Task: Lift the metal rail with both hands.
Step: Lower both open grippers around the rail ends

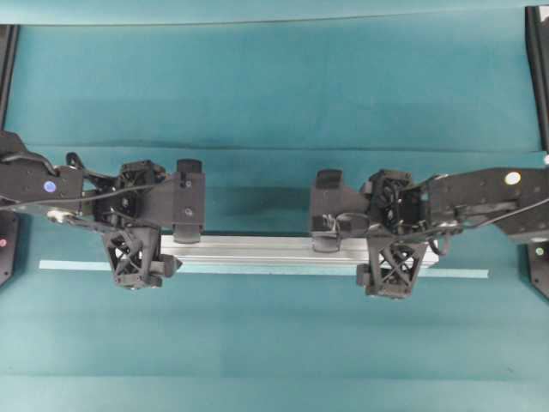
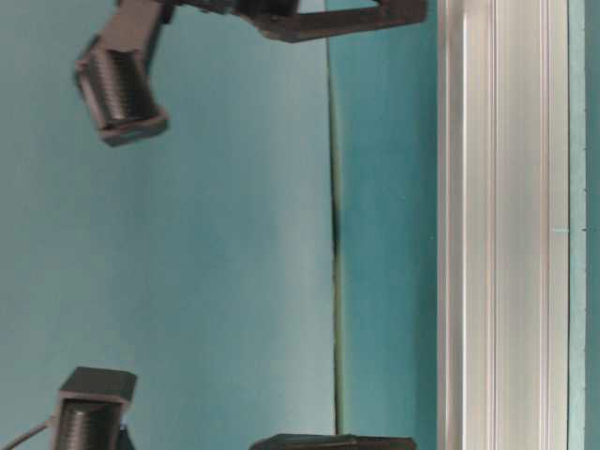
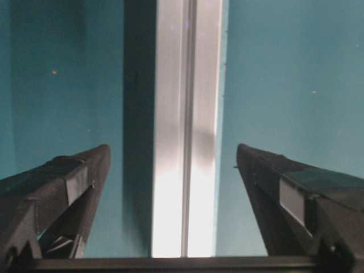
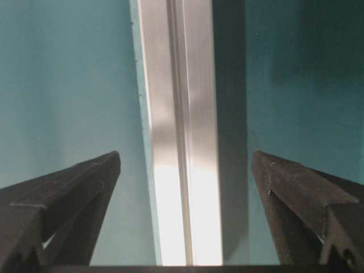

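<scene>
The left hand [image 3: 170,170] is spread wide, holding nothing, its black fingers [image 3: 68,182] straddling the metal rail [image 3: 185,114] without touching. The right hand [image 4: 185,170] likewise gapes wide over the rail's other end, clear of it. The rail lies flat on the teal counter [image 1: 274,86], long axis running left to right, just beside a pale tape strip [image 1: 69,265] toward the near edge.

This is looking like a robotics lab bench: a flat teal cloth-covered tabletop [image 1: 274,77] sitting between two black robot arms.
</scene>
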